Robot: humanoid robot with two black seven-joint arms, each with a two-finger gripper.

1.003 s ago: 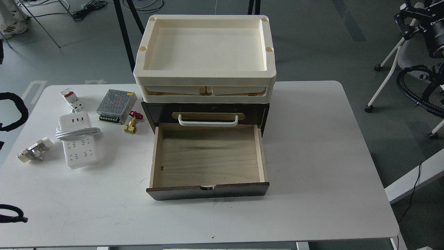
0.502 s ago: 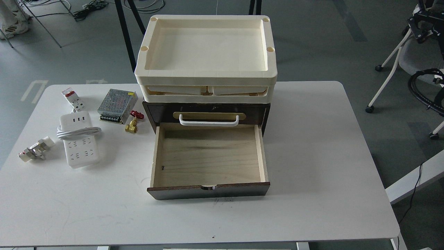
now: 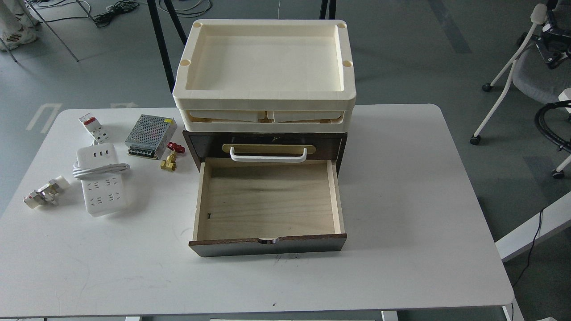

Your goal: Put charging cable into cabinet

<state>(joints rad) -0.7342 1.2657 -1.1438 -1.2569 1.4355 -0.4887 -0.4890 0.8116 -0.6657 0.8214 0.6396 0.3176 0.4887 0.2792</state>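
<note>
The charging cable (image 3: 101, 181) is a white power strip with three USB ports at its far end and its thick white cord looped across it. It lies flat on the left of the white table (image 3: 410, 214). The dark brown cabinet (image 3: 265, 147) stands mid-table with its lower drawer (image 3: 267, 203) pulled fully open and its pale plywood inside bare. The upper drawer, with its white handle (image 3: 268, 155), is shut. My left gripper is out of view. A small dark part of my right arm (image 3: 553, 47) shows at the top right edge, far from the table; its fingers cannot be told apart.
Cream trays (image 3: 265, 62) are stacked on the cabinet. Left of it lie a silver perforated power supply (image 3: 150, 136), a small white breaker with a red tab (image 3: 93, 126), a brass valve with a red handle (image 3: 170, 159) and a small white fitting (image 3: 43, 194). A chair (image 3: 526, 76) stands beyond the table's right edge.
The left arm's dark loops at the left edge have left the view. The right arm has drawn back toward the top right edge. Nothing on the table has moved.
</note>
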